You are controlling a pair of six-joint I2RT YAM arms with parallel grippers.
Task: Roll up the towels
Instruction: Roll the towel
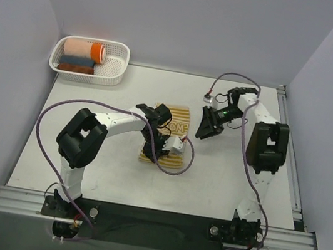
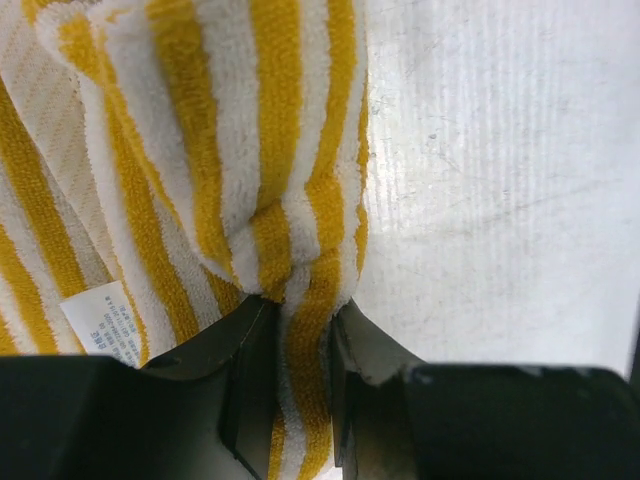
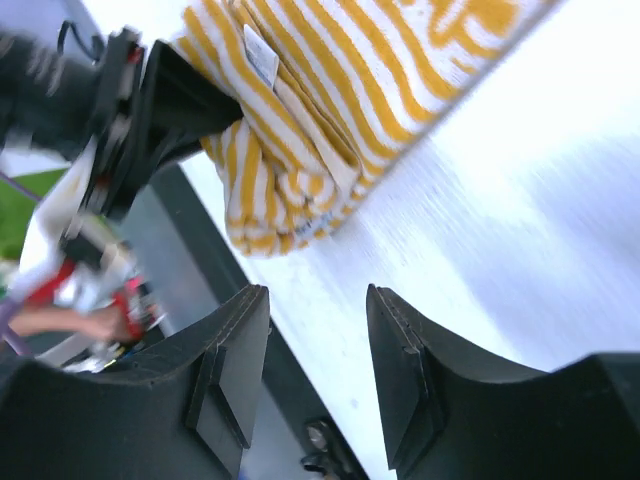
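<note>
white basket (image 1: 117,66) far-left table corner | peach-orange roll (image 1: 84,49) atop grey-blue roll (image 1: 76,60), reddish-brown roll (image 1: 75,68)

Towel (image 1: 170,159): large white lettering (image 1: 179,127) stands on the orange band at its far end. The characters are too small to read with certainty. Care label (image 2: 103,322): fixed to the towel, with fine grey print that is too blurred to read.

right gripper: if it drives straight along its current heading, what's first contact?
Right gripper is open, aimed down at bare table, likely touching it just short of the striped towel; depth unclear.
</note>
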